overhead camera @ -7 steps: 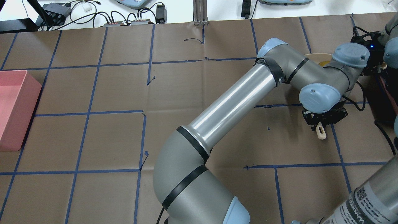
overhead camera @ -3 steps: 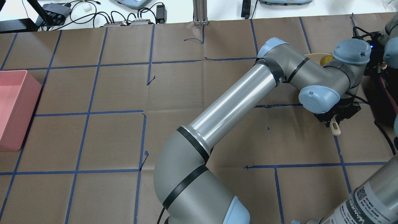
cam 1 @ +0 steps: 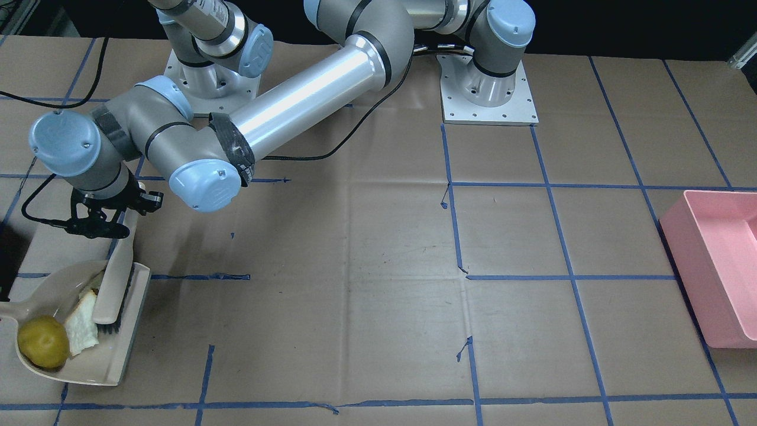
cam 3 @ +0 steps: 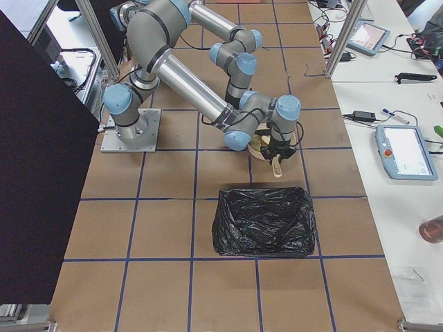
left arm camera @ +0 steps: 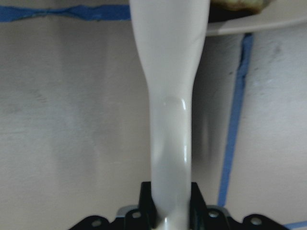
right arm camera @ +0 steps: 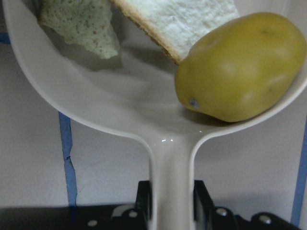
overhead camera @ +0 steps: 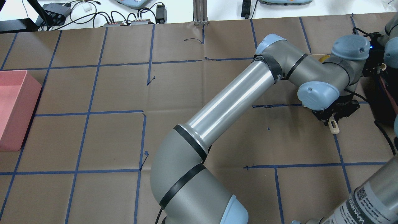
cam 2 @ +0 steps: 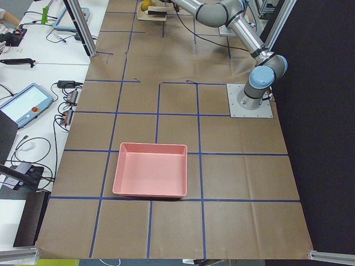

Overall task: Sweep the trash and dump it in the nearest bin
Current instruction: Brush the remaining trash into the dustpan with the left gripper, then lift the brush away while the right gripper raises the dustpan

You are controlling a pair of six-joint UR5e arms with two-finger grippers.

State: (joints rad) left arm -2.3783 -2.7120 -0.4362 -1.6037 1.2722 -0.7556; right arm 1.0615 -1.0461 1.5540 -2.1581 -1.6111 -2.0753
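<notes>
A cream dustpan (cam 1: 112, 361) lies at the table's end on my right side. In it are a yellow-brown potato-like lump (cam 1: 42, 342), a bitten white bread slice (cam 1: 83, 322) and a small pale sandwich chunk (right arm camera: 81, 24). My left gripper (cam 1: 100, 216) reaches across and is shut on the handle of a cream brush (cam 1: 115, 290), whose dark bristles sit in the pan's mouth against the bread. My right gripper (right arm camera: 171, 191) is shut on the dustpan's handle (right arm camera: 170, 158). In the overhead view the left arm hides most of the pan; only the brush handle's end (overhead camera: 334, 127) shows.
A bin lined with a black bag (cam 3: 263, 221) stands on the table just beside the dustpan. A pink bin (overhead camera: 12, 109) stands at the far opposite end. Brown paper with a blue tape grid covers the table (cam 1: 355, 266).
My left gripper has moved rightward in the overhead view with the brush, toward the dustpan, and the brush handle has turned a little. The right arm has stayed put.
</notes>
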